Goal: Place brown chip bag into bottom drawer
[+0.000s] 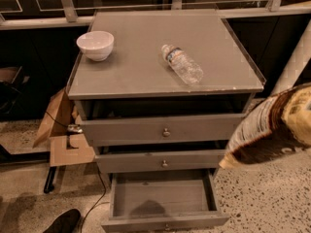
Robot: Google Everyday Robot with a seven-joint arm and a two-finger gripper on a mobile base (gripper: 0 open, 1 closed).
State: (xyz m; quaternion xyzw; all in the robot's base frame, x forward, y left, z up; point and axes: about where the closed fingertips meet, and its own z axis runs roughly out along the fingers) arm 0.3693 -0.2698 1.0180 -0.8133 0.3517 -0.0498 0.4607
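Observation:
The brown chip bag (272, 130), cream with dark brown patches, hangs in the air at the right edge of the camera view. It is level with the two upper drawers and to the right of the cabinet. The bag's far end runs out of the picture, and my gripper is out of view past that edge. The bottom drawer (163, 195) is pulled open at the foot of the cabinet, with nothing inside it. The bag's lower tip is up and to the right of the drawer's right corner.
On the grey cabinet top (136, 67) stand a white bowl (95, 44) and a clear water bottle (182, 64) lying on its side. Both upper drawers (165, 130) stick out slightly. Cardboard (63, 135) and a cable lie to the left, and a dark shoe (60, 221) sits at the bottom left.

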